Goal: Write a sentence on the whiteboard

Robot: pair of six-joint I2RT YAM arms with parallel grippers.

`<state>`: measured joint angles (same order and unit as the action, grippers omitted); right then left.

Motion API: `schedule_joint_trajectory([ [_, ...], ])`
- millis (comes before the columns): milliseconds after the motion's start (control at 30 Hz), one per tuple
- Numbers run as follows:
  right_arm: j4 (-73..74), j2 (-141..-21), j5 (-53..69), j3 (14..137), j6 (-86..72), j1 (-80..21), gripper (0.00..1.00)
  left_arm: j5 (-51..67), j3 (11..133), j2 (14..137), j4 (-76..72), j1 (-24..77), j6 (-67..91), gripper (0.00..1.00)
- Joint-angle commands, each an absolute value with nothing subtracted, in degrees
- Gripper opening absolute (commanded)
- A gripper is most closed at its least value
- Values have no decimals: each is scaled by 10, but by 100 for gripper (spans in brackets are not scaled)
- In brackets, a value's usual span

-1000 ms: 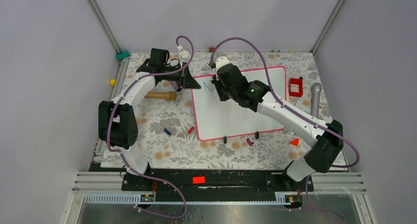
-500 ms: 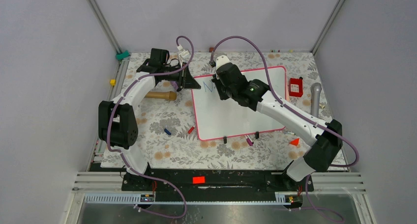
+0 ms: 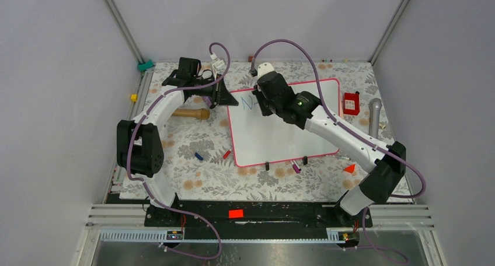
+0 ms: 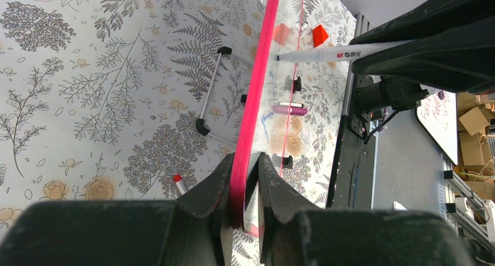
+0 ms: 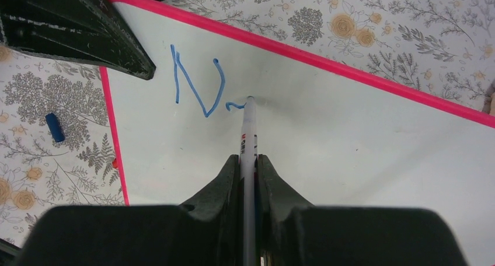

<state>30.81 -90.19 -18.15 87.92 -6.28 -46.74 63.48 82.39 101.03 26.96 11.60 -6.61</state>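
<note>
The whiteboard (image 3: 286,132) is propped at a slant over the flowered cloth, glossy white inside a pink-red frame (image 4: 257,85). My left gripper (image 3: 225,97) is shut on its far left corner, one finger on each side of the frame (image 4: 245,158). Over the board's far left part, my right gripper (image 3: 261,105) is shut on a white marker (image 5: 247,132). The marker's tip (image 5: 250,98) touches the board. Of the sentence, a blue "N" (image 5: 195,82) and a short stroke (image 5: 233,106) beside it show. The same marker (image 4: 333,53) appears in the left wrist view.
A red box (image 3: 351,103) and a grey cylinder (image 3: 375,117) lie right of the board. A wooden handle (image 3: 190,112) lies to its left. A blue cap (image 3: 198,156), red cap (image 3: 226,154), purple marker (image 3: 296,167) and orange wedge (image 3: 349,168) sit near the front edge.
My right gripper has shifted slightly toward the far side and right with the marker. The "N" now shows whole with a short new stroke after it. The left arm has not moved.
</note>
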Motion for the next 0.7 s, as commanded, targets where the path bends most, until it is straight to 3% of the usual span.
schedule_joint_trajectory([
  [0,310,-913,-206,917,-61,-460,0,509,808,1013,282,131,-149,8],
  [667,326,-922,-134,918,-59,-460,0,509,808,1012,281,131,-150,8],
])
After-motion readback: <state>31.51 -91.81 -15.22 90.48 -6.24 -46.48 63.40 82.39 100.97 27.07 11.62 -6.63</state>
